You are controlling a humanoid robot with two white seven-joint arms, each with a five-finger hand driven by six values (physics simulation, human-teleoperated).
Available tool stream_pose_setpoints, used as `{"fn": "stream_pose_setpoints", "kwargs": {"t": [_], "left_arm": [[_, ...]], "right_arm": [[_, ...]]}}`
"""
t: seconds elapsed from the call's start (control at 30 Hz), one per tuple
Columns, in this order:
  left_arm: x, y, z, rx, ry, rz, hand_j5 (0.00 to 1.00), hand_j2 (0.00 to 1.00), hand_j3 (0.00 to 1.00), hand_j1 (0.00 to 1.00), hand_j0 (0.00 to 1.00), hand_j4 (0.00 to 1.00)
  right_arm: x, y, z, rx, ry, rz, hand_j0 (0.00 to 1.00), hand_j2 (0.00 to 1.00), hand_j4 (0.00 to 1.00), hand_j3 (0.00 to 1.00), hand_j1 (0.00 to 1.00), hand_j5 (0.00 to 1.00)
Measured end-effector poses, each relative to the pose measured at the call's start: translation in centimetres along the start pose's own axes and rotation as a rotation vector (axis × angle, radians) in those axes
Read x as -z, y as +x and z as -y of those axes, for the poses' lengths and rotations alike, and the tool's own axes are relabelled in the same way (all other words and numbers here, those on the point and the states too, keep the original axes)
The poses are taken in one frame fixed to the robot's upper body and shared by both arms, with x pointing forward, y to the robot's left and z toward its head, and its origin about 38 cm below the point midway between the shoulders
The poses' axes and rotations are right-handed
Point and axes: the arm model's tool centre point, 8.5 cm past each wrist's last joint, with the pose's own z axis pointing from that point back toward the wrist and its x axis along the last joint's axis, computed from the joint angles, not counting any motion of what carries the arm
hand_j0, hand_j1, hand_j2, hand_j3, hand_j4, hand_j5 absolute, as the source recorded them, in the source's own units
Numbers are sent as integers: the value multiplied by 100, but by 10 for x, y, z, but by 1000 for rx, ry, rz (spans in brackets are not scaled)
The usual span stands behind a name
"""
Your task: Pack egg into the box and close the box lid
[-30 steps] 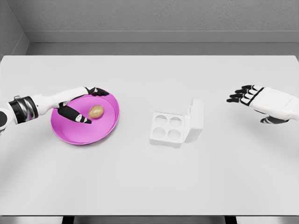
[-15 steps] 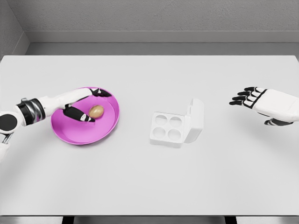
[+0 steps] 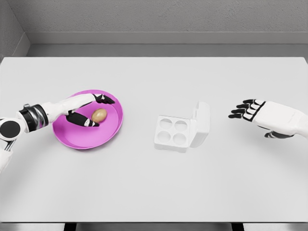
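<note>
- Head view: left hand (image 3: 88, 109) over pink plate (image 3: 72, 139), left side of table (image 3: 144, 183), fingers spread around egg (image 3: 99, 115), not yet clasping; likely pre-grasp.
- Box (image 3: 182, 129) mid-table, lid up, cups vacant.
- Right hand (image 3: 252, 111) relaxed, holding nothing, near right edge.

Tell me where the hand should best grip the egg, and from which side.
Probably across the egg's narrow middle, coming from the left, where the left hand already brackets it with open fingers. It lies on its side in the shallow plate, so it is exposed.
</note>
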Motion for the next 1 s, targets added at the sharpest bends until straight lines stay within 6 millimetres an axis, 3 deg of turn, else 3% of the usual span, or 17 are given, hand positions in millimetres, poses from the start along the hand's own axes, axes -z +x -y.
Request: {"fn": "stream_pose_setpoints", "kwargs": {"t": [0.37,0.83,1.0], "left_arm": [[4,-5,4,-5,-3,-17,79,79,79,79,79,79],[7,-4,10,1,-13,-16,64,64,64,64,64,64],[7,-4,9,1,-12,-15,51,51,51,51,51,51]], "right_arm": [[2,5,-5,6,6,12,100,100,100,100,100,100],[9,13,-2,5,-14,38,100,100,100,100,100,100],[9,13,-2,6,-15,38,100,100,100,100,100,100]]}}
